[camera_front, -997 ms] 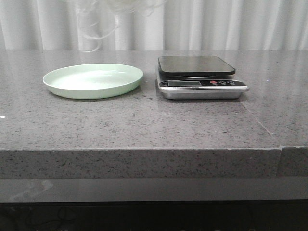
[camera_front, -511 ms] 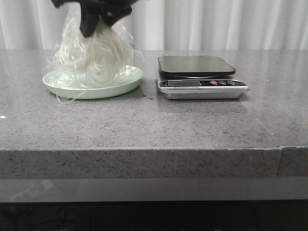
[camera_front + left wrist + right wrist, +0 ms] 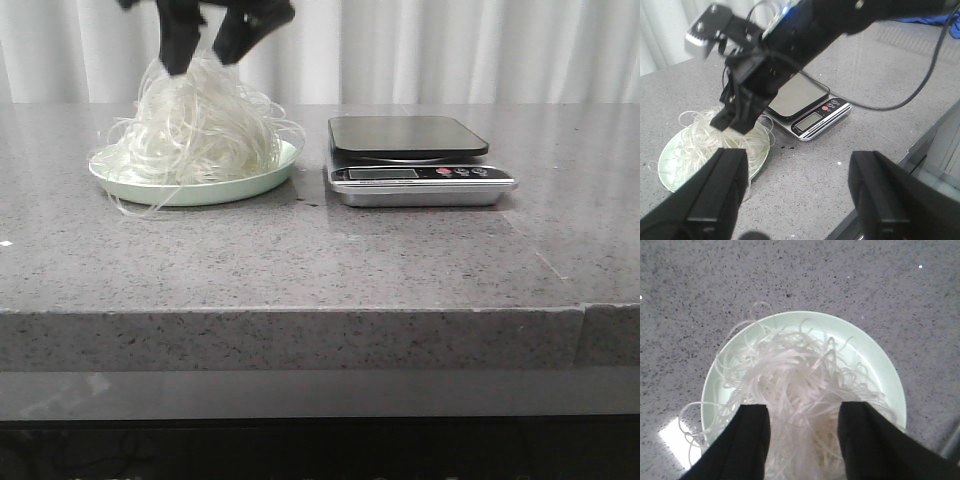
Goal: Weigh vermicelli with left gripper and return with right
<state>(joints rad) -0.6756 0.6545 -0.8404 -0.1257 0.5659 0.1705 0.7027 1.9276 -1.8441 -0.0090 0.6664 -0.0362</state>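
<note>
The vermicelli (image 3: 200,130) is a fluffy mound of glossy white strands on the pale green plate (image 3: 262,172), left of the scale (image 3: 410,150). A few strands hang over the plate's front-left rim. My right gripper (image 3: 208,50) hovers just above the mound, open, with the top strands rising between its fingers. The right wrist view shows the vermicelli (image 3: 795,375) and plate (image 3: 865,357) below the open right gripper (image 3: 802,412). My left gripper (image 3: 800,195) is open and empty above bare counter, away from the plate (image 3: 667,167). The left wrist view shows the right gripper (image 3: 732,125) over the vermicelli (image 3: 697,142).
The digital scale (image 3: 800,97) has a dark platform with nothing on it. The grey speckled counter (image 3: 320,250) has a seam on its right side and a front edge near me. White curtains hang behind.
The right gripper came down with the vermicelli, set it on the plate that was bare before, and opened its jaws. The mound has settled wider on the plate.
</note>
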